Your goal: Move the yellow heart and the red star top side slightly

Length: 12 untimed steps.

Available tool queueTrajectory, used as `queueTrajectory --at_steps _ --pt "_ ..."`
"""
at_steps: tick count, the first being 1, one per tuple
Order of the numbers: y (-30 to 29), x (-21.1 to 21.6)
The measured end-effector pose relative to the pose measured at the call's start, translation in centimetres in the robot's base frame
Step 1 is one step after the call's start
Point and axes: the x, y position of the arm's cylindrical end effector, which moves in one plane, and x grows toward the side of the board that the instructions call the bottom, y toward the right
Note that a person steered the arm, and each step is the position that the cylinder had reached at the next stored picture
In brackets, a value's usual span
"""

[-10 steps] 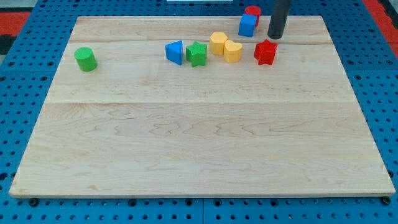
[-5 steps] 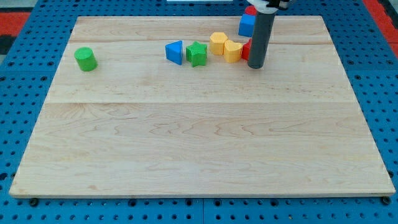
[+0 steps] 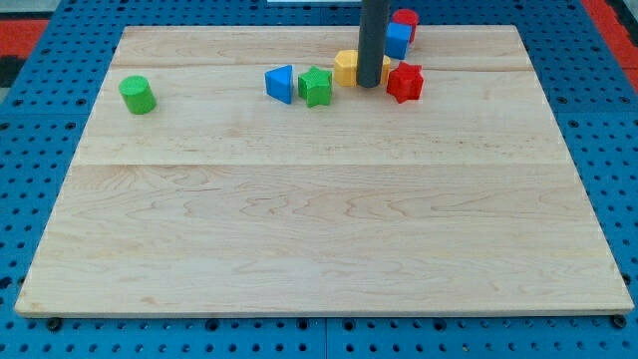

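Observation:
The red star (image 3: 404,82) lies near the view's top, right of centre. My tip (image 3: 370,85) rests just left of it, in front of the yellow heart. The rod hides most of the heart; only a thin yellow sliver (image 3: 387,70) shows between the rod and the star. A second yellow block (image 3: 345,68) sits right next to the rod's left side. I cannot tell whether the tip touches the heart.
A blue cube (image 3: 397,40) and a red block (image 3: 406,19) stand at the board's top edge above the star. A green star (image 3: 316,86) and a blue triangular block (image 3: 280,83) lie left of the yellow blocks. A green cylinder (image 3: 138,94) sits far left.
My tip moved from above the red star down past it, then left to the yellow heart. The red star slid a little to the left.

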Motion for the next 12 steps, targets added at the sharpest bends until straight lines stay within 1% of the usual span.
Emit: queueTrajectory --at_steps 1,2,5,7,8,9,10,11,12 --pt "0.1 3.2" --pt "2.1 3.1" --pt "6.1 -1.5" --pt "7.3 0.2" --pt "10.2 0.6" --pt "14.6 -1.4" --pt "16.0 -4.1" --pt "15.4 -6.9" --pt "13.6 -8.8"
